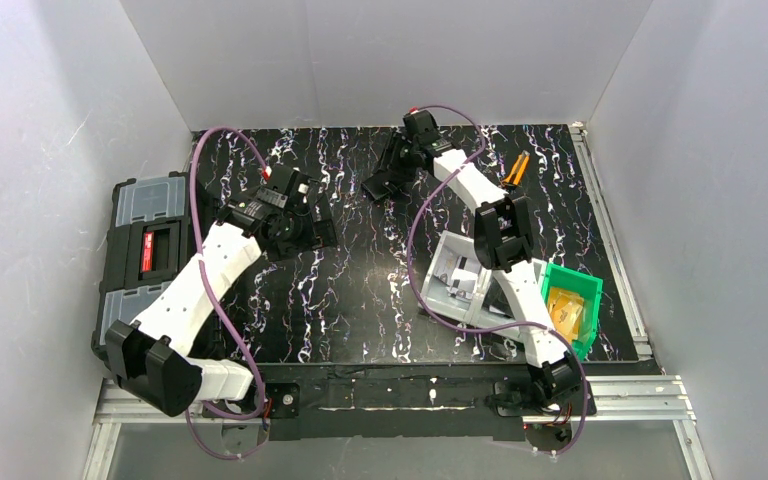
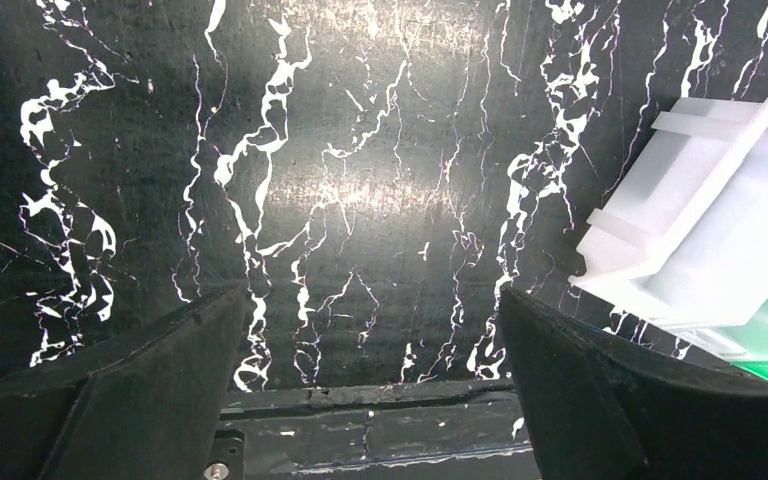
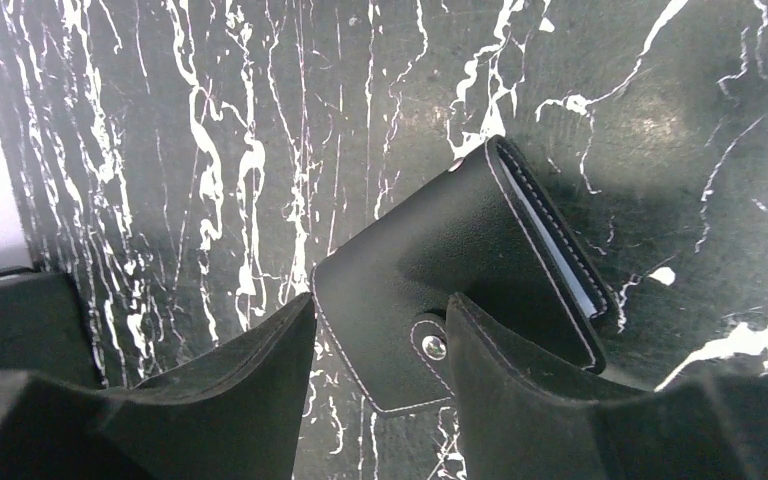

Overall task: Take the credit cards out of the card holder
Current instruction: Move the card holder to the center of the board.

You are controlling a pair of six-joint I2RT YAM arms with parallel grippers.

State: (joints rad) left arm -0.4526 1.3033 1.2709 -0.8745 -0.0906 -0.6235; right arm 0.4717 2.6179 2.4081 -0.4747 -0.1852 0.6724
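right gripper (image 3: 380, 318) jaws straddle the snap end of the folded card holder (image 3: 450, 235), on the table (image 1: 360, 290), far middle; not yet clamped. a pale card (image 3: 558, 250) edge shows inside. left gripper (image 2: 370, 300) gapes wide.

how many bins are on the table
2: a grey bin near the right arm's base, partly hidden by that arm, and a green bin just right of it. No others show.

Stretched far out with the right arm (image 1: 470, 185), right hand (image 3: 380, 325) tipped down, both fingers closing around one end of the card holder (image 3: 410, 260); bent at the elbow with the left arm (image 1: 205, 275), left hand (image 2: 370, 320) spread wide above the worktop (image 2: 360, 150)
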